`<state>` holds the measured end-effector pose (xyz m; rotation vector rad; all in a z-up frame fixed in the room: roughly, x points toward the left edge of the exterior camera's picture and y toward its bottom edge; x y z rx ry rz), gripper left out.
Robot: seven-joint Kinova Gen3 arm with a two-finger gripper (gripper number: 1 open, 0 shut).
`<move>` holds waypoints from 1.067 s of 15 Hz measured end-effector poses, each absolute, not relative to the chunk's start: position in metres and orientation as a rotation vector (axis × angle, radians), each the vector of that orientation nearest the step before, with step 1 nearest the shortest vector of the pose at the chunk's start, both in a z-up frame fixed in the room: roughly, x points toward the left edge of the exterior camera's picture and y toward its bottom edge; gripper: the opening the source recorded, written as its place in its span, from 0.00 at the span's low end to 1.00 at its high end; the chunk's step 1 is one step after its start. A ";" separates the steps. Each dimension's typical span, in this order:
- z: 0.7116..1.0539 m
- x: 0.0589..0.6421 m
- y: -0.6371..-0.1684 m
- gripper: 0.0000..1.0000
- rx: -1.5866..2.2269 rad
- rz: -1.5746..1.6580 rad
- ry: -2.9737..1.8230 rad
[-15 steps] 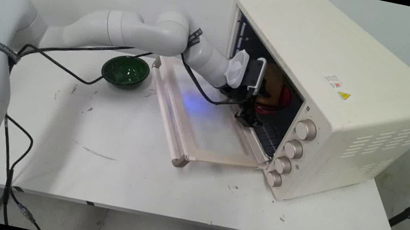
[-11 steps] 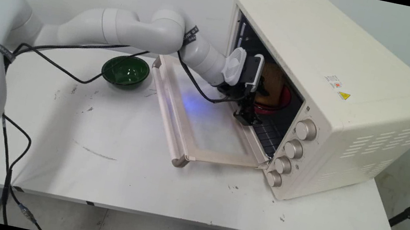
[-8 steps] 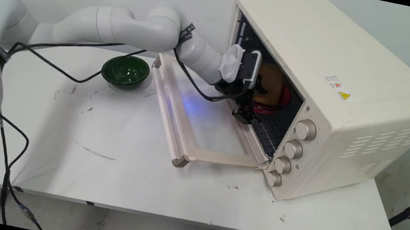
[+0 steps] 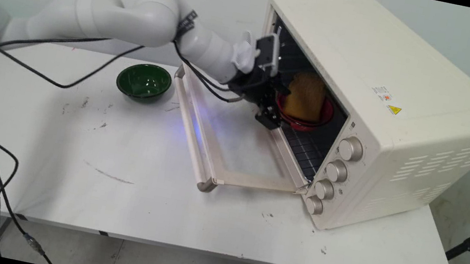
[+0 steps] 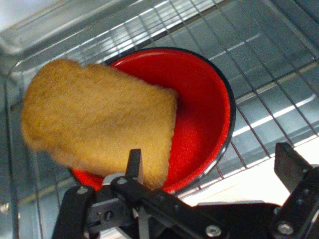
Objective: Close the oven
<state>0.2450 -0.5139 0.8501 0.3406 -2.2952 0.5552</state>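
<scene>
The red bowl with the toast in it sits on the rack inside the oven, whose door lies open. The gripper hangs spread and empty just outside the oven's mouth; a green bowl stands apart on the table.

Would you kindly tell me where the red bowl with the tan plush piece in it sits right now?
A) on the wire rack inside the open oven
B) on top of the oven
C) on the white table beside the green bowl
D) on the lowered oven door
A: the red bowl rests on the wire rack within the oven, the tan plush piece lying in it, while the green bowl stands apart on the table.
</scene>
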 end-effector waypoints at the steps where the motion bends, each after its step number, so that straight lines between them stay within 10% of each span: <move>1: 0.856 0.253 -0.508 1.00 0.385 0.544 -2.277; 16: 0.916 0.392 -0.395 1.00 0.704 0.438 -2.122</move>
